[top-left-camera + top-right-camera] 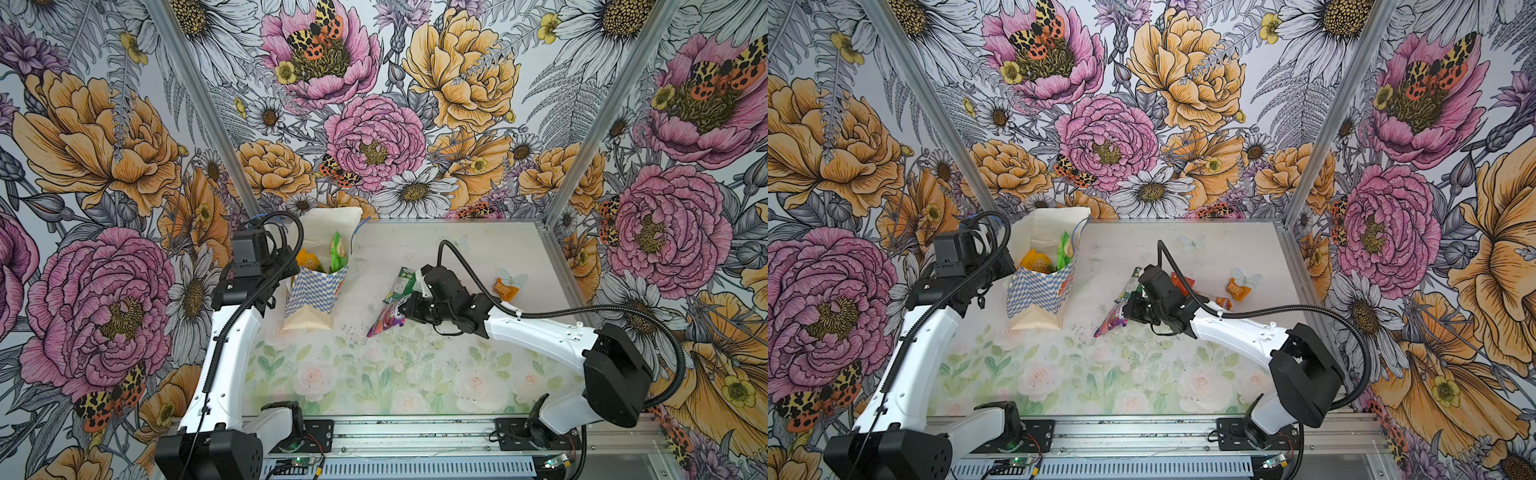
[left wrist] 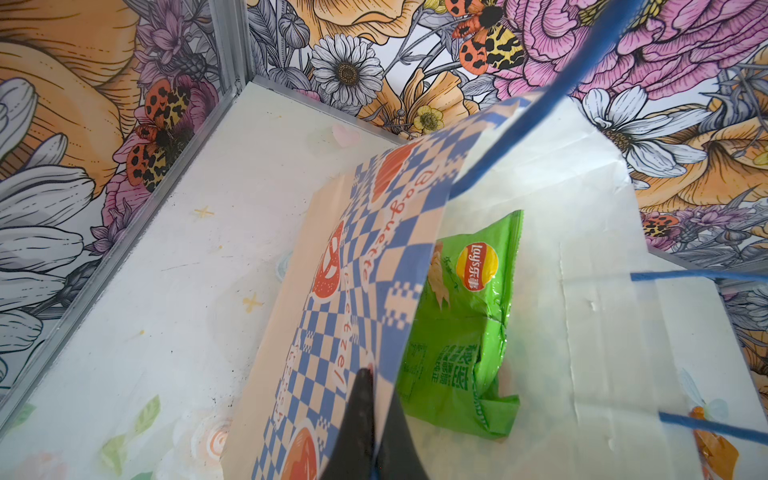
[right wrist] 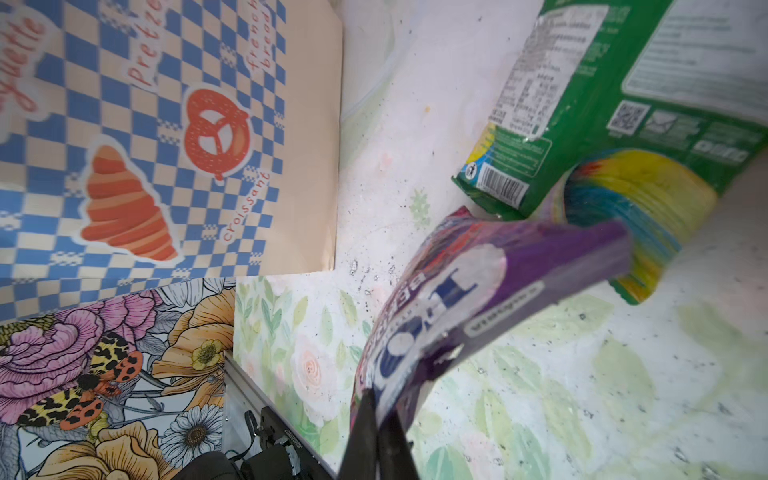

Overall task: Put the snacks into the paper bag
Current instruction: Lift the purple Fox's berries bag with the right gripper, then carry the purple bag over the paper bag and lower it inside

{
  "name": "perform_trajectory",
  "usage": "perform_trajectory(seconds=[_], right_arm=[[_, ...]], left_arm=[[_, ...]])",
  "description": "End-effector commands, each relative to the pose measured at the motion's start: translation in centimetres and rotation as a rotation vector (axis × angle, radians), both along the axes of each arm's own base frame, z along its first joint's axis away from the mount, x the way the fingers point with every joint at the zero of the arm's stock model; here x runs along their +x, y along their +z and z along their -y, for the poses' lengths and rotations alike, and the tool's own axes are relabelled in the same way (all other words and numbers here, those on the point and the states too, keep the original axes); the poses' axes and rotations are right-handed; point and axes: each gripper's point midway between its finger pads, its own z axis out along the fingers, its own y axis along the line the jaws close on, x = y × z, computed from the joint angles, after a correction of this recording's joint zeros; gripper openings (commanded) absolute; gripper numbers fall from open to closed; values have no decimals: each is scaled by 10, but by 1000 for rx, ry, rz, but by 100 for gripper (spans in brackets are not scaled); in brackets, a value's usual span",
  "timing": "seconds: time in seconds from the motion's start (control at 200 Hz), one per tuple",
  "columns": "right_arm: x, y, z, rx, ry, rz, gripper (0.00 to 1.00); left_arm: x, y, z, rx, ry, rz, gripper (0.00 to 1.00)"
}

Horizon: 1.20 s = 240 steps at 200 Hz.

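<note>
- In both top views the paper bag (image 1: 316, 296) stands upright left of centre on the worktop (image 1: 415, 374). Its mouth is open, and a bright green packet (image 1: 337, 253) and a yellow-orange packet (image 1: 307, 261) stick up inside it.
- The left gripper (image 1: 292, 270) sits at the bag's left rim. From above, its jaws are hidden behind the wrist.
- Right of centre, the right gripper (image 1: 402, 309) points toward the left of the frame and grips the upper end of a purple-pink packet (image 1: 384, 322). The packet slants down to the lower left. I cannot tell whether its low tip touches the worktop.
- A green-white pack (image 1: 400, 284) lies just above the purple-pink packet in the frame, right against it. A small orange sachet (image 1: 505, 289) lies well apart, near the worktop's right edge.
- In a top view, a red-orange packet (image 1: 1179, 283) and an orange-white pack (image 1: 1222, 302) peek out from behind the right arm.
- Left wrist view: the left gripper's (image 2: 374, 386) jaws are clenched on the bag's checkered wall close to the rim, one finger outside and one inside. The bright green packet (image 2: 465, 316) stands in the bag just beyond that wall. A blue cord handle (image 2: 519, 137) crosses in front.
- Right wrist view: the right gripper's (image 3: 378, 403) jaws are clenched on the edge of the purple-pink packet (image 3: 478, 291). The green-white pack (image 3: 602, 104) lies beyond it, barcode side showing. The bag's checkered panel (image 3: 145, 145) stands near, apart from the held packet.
</note>
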Motion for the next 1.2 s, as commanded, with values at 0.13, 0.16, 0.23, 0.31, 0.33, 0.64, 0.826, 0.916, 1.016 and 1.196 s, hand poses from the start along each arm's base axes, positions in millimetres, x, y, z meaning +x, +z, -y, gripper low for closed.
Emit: perform_trajectory(seconds=[0.13, 0.16, 0.23, 0.31, 0.33, 0.64, 0.826, 0.916, 1.016, 1.196], right_arm=[[11, 50, 5, 51, -17, 133, 0], [11, 52, 7, 50, -19, 141, 0], [12, 55, 10, 49, -26, 154, 0], [14, 61, 14, 47, -32, 168, 0], [14, 63, 14, 47, -31, 172, 0], [43, 144, 47, -16, -115, 381, 0], [60, 214, 68, -33, -183, 546, 0], [64, 248, 77, -35, -214, 626, 0], [66, 278, 82, -30, -242, 699, 0], [68, 312, 75, 16, -232, 757, 0]], left_arm=[[0, 11, 4, -23, -14, 53, 0], [1, 10, 4, -21, -17, 52, 0], [0, 11, 5, -22, -20, 54, 0], [0, 13, 4, -18, -16, 63, 0], [-1, 14, 4, -17, -15, 66, 0], [-3, 29, 26, -21, -106, 127, 0], [-7, 35, 43, 7, -163, 149, 0], [-8, 36, 48, 15, -180, 153, 0], [-9, 38, 51, 16, -190, 158, 0], [-11, 41, 58, 13, -219, 173, 0]])
